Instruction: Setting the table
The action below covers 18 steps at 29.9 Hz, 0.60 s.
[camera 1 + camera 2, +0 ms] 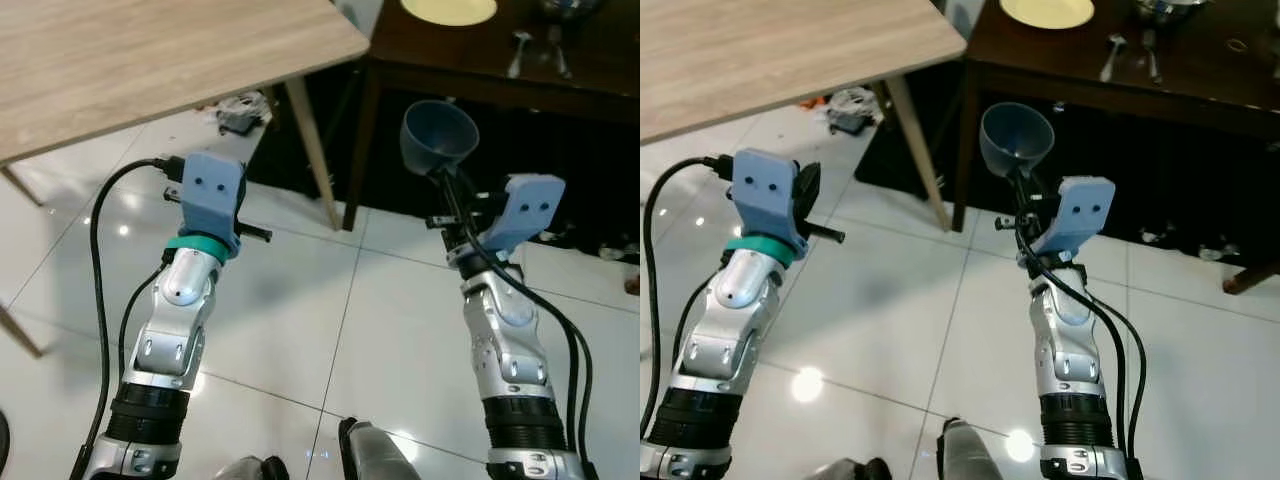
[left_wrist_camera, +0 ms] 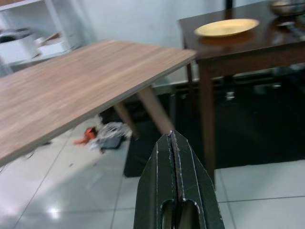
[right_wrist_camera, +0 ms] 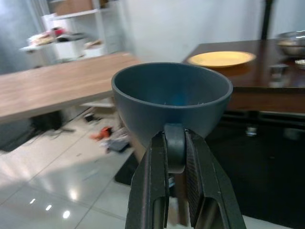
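My right gripper is shut on the handle of a blue-grey bowl, held upright in the air over the tiled floor, just in front of the dark wooden table. On that table lie a yellow plate, some cutlery and a metal bowl. My left gripper is shut with nothing in it, raised near the corner of a light wooden table.
The light table's slanted leg and the dark table's leg stand close together ahead. Small clutter lies on the white tiled floor under the light table. White shelves line the far wall.
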Motion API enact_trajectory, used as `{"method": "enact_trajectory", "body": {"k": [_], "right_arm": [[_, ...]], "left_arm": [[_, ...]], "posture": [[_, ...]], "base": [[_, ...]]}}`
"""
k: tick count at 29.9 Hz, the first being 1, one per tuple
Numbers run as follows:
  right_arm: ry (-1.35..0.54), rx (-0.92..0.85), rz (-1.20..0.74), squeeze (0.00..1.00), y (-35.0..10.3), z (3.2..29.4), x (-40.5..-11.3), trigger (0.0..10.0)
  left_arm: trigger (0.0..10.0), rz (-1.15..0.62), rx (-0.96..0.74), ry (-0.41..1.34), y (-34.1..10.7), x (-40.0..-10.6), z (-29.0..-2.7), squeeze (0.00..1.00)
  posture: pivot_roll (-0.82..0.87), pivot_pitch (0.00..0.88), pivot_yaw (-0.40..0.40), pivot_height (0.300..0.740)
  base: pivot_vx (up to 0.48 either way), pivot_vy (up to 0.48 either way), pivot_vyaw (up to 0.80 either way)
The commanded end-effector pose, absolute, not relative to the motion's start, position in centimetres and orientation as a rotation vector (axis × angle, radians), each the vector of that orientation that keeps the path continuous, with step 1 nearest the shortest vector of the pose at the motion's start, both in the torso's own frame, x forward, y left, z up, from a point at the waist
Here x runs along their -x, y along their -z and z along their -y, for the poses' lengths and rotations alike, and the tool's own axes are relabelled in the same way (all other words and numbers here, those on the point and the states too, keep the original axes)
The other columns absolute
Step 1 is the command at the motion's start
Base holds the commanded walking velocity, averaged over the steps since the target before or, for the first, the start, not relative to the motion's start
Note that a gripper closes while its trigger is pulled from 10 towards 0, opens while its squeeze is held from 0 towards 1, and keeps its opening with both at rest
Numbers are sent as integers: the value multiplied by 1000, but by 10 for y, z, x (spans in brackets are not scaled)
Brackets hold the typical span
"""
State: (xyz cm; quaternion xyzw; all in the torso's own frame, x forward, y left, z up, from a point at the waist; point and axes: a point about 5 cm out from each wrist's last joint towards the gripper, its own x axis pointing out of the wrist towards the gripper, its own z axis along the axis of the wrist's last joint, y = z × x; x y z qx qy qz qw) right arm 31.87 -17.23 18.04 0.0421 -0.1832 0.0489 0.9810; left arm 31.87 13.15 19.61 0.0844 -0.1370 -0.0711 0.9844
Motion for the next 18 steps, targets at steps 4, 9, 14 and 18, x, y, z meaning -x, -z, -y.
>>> {"method": "enact_trajectory", "body": {"k": [4,9,14,18], "right_arm": [[-75,-79,381,0,-181,177,-317,10000],[-54,-40,412,0,-190,185,-317,10000],[-17,-4,467,0,-208,201,-319,10000],[-22,7,473,0,-210,200,-320,10000]], "left_arm": [[10000,256,-173,167,-192,-318,-128,0],[10000,257,-178,182,-192,-318,-126,0],[10000,258,-182,191,-192,-318,-126,0],[10000,259,-183,193,-192,-318,-126,0]], "posture": [[-33,86,109,740],[-33,88,113,740],[-32,86,114,740],[-30,87,110,740]], "base": [[0,0,-800],[0,0,-800],[0,0,-320],[0,0,0]]}}
